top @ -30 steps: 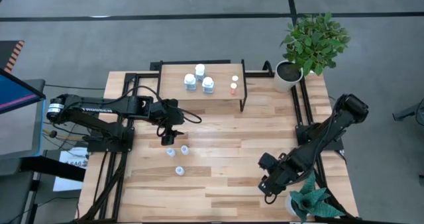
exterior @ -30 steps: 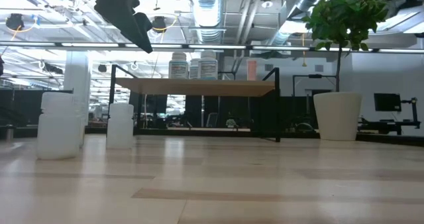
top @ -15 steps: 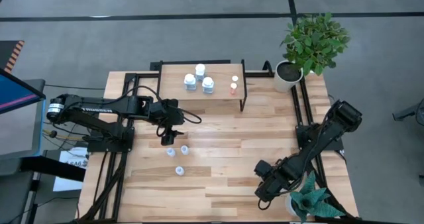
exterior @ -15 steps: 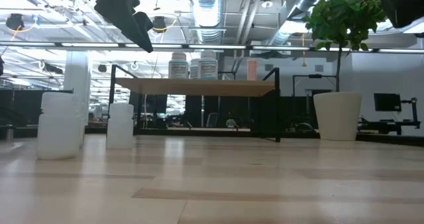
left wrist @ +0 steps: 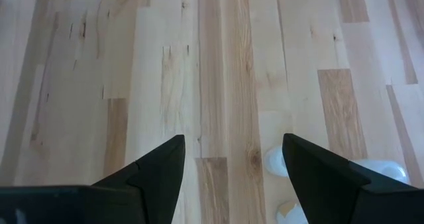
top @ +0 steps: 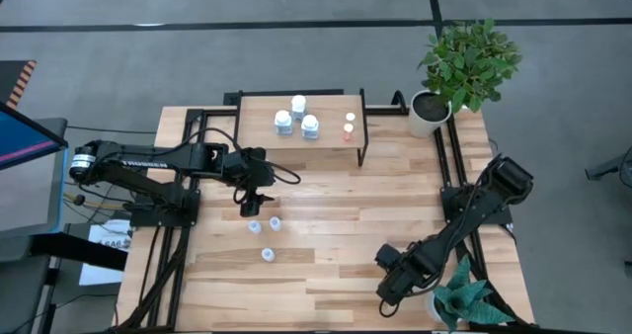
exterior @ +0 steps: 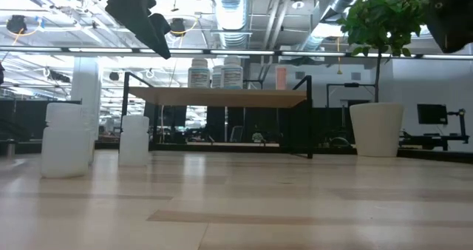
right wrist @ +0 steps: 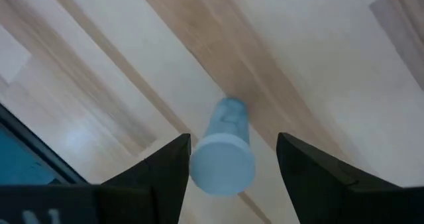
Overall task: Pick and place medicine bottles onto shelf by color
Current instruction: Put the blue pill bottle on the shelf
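Right wrist view | pale-blue bottle (right wrist: 223, 151) upright | right gripper (right wrist: 228, 159) spread around it | left gripper (left wrist: 233, 159) spread, empty

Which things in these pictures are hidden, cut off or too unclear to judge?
- High view: the right gripper covers whatever lies under it; only the right wrist view shows a pale-blue bottle between its fingers, and contact cannot be judged.
- Low view: labels on the shelf bottles are too small to read.
- Left wrist view: three white bottles are cut off by the left gripper's finger and the picture's edge.
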Tool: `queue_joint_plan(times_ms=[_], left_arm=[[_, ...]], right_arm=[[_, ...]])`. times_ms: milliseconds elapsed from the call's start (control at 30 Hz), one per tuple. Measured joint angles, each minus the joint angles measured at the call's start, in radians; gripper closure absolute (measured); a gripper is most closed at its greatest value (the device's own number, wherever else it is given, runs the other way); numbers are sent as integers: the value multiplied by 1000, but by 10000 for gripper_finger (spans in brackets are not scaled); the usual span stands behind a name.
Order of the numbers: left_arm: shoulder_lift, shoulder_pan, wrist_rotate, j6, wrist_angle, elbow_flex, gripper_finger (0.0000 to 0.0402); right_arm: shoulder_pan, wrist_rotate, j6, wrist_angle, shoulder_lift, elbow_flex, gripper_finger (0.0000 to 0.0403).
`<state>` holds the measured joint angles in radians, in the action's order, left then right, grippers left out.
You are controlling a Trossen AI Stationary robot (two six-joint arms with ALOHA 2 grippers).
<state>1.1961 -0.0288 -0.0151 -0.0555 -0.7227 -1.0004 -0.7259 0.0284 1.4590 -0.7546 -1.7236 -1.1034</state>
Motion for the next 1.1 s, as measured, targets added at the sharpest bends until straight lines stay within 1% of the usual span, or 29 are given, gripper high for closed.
queue_joint_plan(times_ms=[133, 233, 333, 467, 533, 567, 700, 800, 933, 1100], left_arm=[[0, 0, 0, 0, 1, 0, 160], [0, 0, 0, 0, 1, 0, 160], [0, 0, 0, 0, 1, 0, 160], [0, 0, 0, 0, 2, 0, 160], [0, 0, 0, 0, 2, 0, 160], [0, 0, 0, 0, 2, 0, 160], [0, 0, 0, 0, 2, 0, 160], [0, 0, 0, 0, 2, 0, 160], [0, 0, 0, 0, 2, 0, 160], [0, 0, 0, 0, 2, 0, 160]], right_arm=[[2, 0, 0, -1, 2, 0, 161], [2, 0, 0, -3, 3, 0, 179], [2, 0, -1, -3, 3, 0, 214], [5, 2, 2, 0, 3, 0, 276], [18, 32, 11, 12, 4, -2, 301], [27, 53, 11, 9, 4, -7, 307], [87, 129, -11, -1, 3, -57, 307], [146, 157, -104, -11, 3, -112, 303], [242, 162, -312, -42, 3, -217, 287], [379, 156, -589, -191, 3, -393, 300]])
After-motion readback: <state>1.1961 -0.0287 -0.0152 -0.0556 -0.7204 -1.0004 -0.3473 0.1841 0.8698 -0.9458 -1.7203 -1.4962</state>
